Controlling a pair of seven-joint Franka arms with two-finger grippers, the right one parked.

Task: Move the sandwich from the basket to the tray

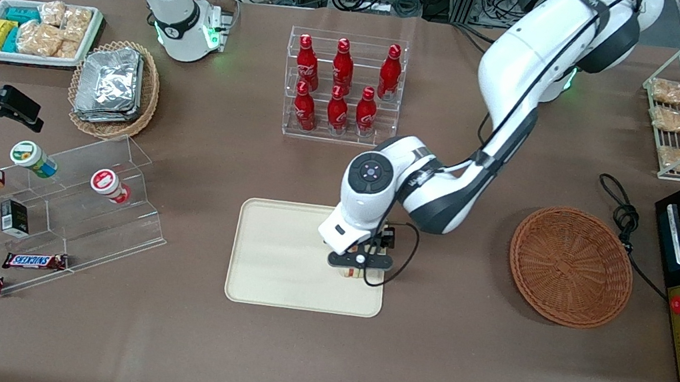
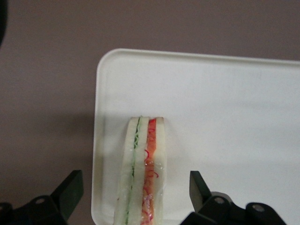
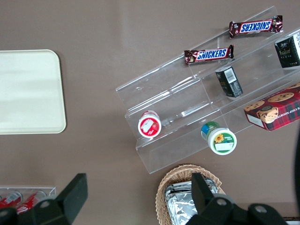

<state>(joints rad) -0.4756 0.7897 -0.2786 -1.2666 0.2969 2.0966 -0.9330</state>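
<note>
White arm (image 1: 516, 96) — black gripper (image 1: 353, 272)

The front camera hangs high and looks down over the whole table, facing both arms, far enough to take in the tray (image 1: 273, 275) and the basket (image 1: 570, 266) together. The left wrist camera points straight down past the gripper (image 2: 136, 187), very close: its spread fingers (image 2: 70, 190) stand either side of the sandwich (image 2: 143, 173), clear of it, over the tray's (image 2: 225, 103) edge. The right wrist camera looks down from higher up, sharing a tray (image 3: 28, 93) end with the front camera only.
</note>
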